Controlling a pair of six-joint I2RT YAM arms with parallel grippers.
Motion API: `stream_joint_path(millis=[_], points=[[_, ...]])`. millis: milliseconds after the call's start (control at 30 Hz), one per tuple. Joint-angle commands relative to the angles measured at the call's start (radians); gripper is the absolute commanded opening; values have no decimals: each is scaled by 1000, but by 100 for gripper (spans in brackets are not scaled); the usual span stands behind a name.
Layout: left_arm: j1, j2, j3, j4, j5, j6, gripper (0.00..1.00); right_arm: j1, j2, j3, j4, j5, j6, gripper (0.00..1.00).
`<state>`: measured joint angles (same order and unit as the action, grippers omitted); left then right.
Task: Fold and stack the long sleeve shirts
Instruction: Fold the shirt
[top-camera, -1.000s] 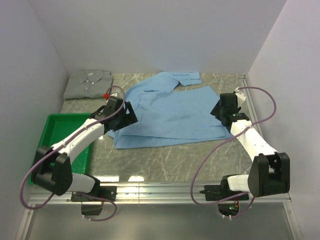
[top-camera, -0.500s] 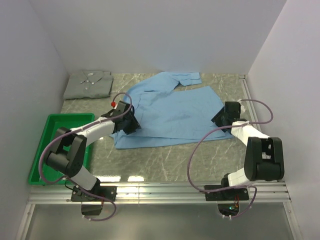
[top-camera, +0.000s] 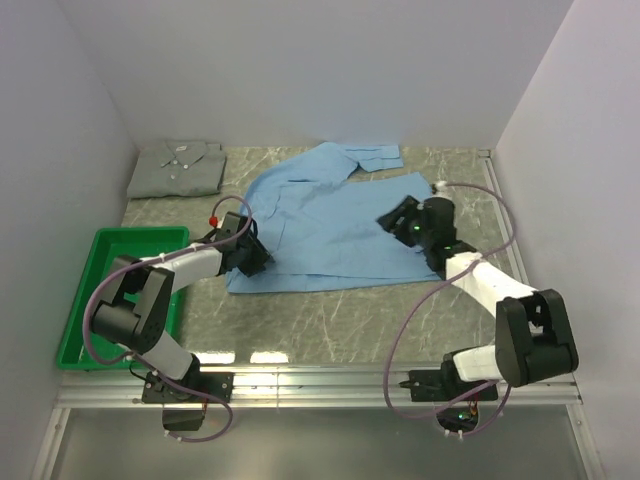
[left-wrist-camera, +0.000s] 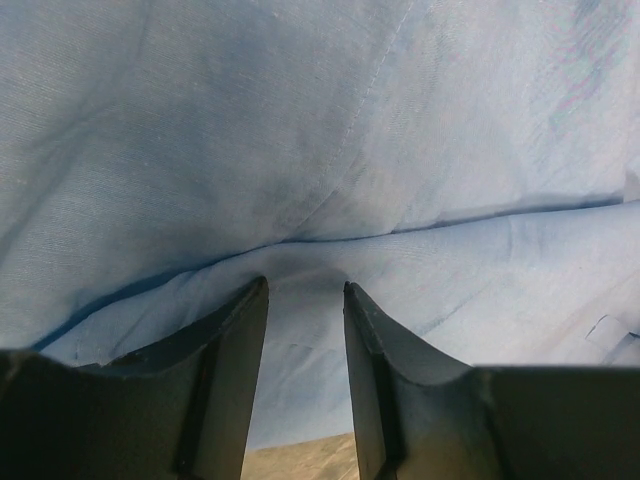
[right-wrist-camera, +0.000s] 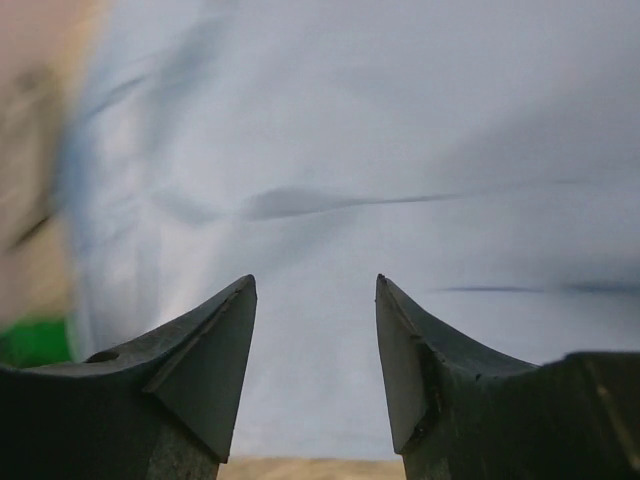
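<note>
blue shirt: light blue shirt (top-camera: 330, 215) spread open mid-table, collar toward 9 o'clock, not yet folded.
grey shirt: grey-green shirt (top-camera: 178, 168) folded, at the 10 o'clock corner, well apart from the blue one.
left gripper (top-camera: 252, 256): down on the blue shirt's 8 o'clock corner; fingers (left-wrist-camera: 235, 340) narrowly parted around a hem ridge, clamping nothing that I can see.
right gripper (top-camera: 398, 218): over the shirt's 3 o'clock side, spread wide, holding nothing; wrist view blurred.
handling: thin, soft, light cloth; probably sags, wrinkles and drags when pulled.
grip: best pinched at hem corners or a doubled edge.
</note>
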<state>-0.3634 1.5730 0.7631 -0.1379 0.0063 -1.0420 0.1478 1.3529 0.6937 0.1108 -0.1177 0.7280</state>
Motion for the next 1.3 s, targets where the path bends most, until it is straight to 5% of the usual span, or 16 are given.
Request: stream_joint_path(millis=[0, 200, 533, 767, 1267], points=[[6, -8, -33, -46, -45, 5, 44, 174, 23, 21, 301, -157, 73, 59], [6, -33, -42, -54, -54, 0, 44, 376, 329, 144, 588, -313, 223, 60], [20, -42, -79, -57, -52, -10, 44, 526, 663, 303, 708, -361, 294, 60], [73, -47, -125, -48, 6, -15, 43, 461, 735, 257, 687, -295, 303, 59], [124, -133, -225, -66, 46, -7, 43, 150, 631, 144, 655, -151, 266, 58]])
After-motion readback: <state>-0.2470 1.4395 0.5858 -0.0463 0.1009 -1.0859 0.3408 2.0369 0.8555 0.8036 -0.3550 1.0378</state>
